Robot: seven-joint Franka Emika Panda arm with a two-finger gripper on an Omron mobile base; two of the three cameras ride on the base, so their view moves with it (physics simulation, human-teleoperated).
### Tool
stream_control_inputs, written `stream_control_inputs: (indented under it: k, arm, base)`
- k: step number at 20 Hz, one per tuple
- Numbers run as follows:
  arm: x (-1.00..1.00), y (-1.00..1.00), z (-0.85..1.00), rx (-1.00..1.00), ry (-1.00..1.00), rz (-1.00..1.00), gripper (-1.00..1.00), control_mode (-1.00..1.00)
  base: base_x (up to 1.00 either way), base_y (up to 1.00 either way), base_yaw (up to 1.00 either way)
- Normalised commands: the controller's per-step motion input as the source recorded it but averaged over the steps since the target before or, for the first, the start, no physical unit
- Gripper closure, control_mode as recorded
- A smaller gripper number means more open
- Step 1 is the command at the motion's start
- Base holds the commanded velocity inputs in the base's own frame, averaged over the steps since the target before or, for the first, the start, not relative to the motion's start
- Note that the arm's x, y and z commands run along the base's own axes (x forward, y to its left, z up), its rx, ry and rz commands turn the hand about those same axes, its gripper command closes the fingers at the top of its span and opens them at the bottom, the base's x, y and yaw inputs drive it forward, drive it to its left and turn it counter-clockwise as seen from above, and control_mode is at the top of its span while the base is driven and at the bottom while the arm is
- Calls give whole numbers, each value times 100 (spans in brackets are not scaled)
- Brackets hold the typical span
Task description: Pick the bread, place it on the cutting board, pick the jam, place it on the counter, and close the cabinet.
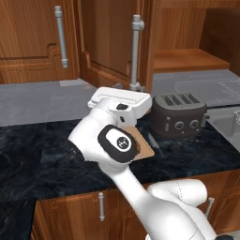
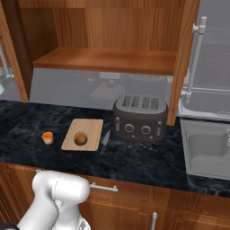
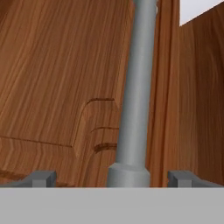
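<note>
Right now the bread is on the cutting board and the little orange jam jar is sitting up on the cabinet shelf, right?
Not quite. The bread is on the cutting board, but the jam sits on the counter, left of the board, as the right base view shows.

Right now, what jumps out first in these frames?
The wall cabinet stands wide open above the dark counter. The bread sits on the cutting board, the jam beside it. In the hand view the gripper faces a door's grey handle.
</note>
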Motion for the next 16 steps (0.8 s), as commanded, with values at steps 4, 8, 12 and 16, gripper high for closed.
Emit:
stream_control_inputs:
  k: [4,8,12,16]
  arm:
    - [19,-34,0,0,0,0,-100,-100]
    - [17,-24,0,0,0,3,-100,-100]
    - [17,-25,0,0,0,3,-100,-100]
    - [19,-27,0,0,0,3,-100,-100]
  base:
    - [0,0,0]
    - [0,0,0]
    - [0,0,0]
    - [0,0,0]
